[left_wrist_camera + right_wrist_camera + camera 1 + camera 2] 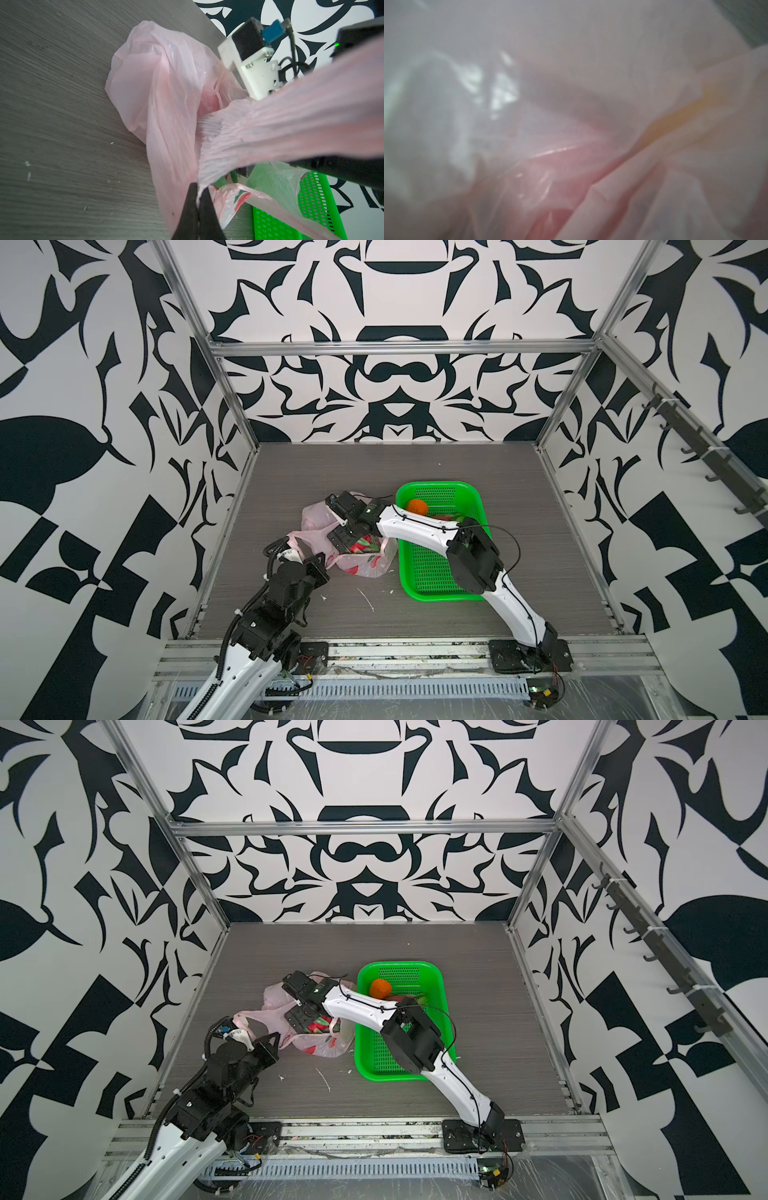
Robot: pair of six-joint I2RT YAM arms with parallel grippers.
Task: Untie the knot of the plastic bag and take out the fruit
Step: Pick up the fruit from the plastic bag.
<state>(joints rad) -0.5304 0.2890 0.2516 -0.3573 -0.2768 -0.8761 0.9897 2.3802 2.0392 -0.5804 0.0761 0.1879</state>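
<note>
One orange ball point(417, 506) sits in the green basket point(440, 486); the plastic bag point(312, 519) lies on the table point(415, 464) beside it, a dragon fruit point(365, 546) inside. Left jaws clamp its stretched handle point(291, 116), right jaws spread wide inside; overpulling could rip the film

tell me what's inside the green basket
An orange ball sits in the far corner of the green basket. Beside it a magenta-and-green fruit shows partly; the right arm crosses over the basket, hiding the rest of it and part of the floor.
</note>
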